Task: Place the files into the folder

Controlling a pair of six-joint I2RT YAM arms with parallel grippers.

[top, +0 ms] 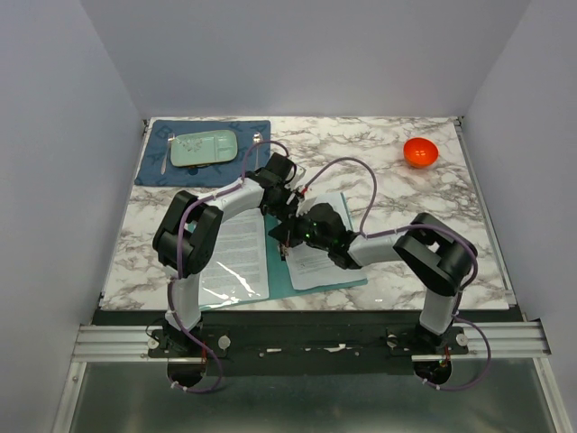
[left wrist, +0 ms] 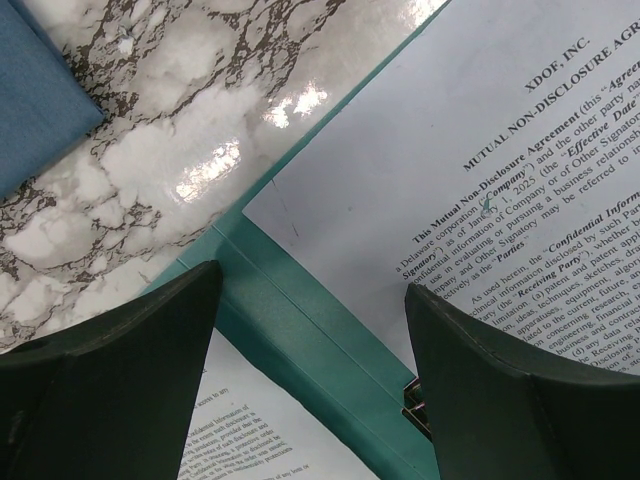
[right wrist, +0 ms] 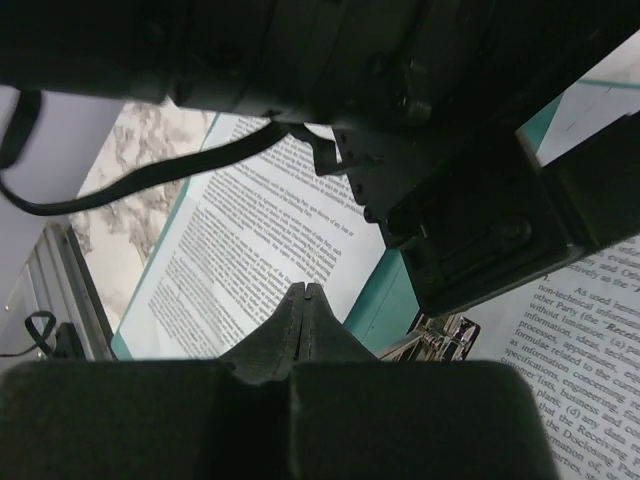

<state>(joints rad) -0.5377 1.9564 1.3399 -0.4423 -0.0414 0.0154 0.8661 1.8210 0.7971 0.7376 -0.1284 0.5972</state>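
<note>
The teal folder [top: 347, 278] lies open flat on the marble table. One printed sheet of the files [top: 236, 254] rests on its left half under a glossy sleeve, another [top: 317, 262] on its right half. My left gripper [top: 282, 215] hangs open over the spine. In the left wrist view its fingers [left wrist: 120, 370] straddle the teal spine [left wrist: 300, 330], with a sheet [left wrist: 480, 150] and the metal clip [left wrist: 415, 405] beside them. My right gripper [right wrist: 306, 292] is shut with nothing in it, low over the left sheet [right wrist: 240, 240], next to the clip [right wrist: 440, 335].
A dark blue placemat [top: 153, 167] at the back left carries a pale green tray [top: 205, 149] and cutlery. An orange bowl [top: 420, 152] sits at the back right. Both wrists crowd together over the folder's middle.
</note>
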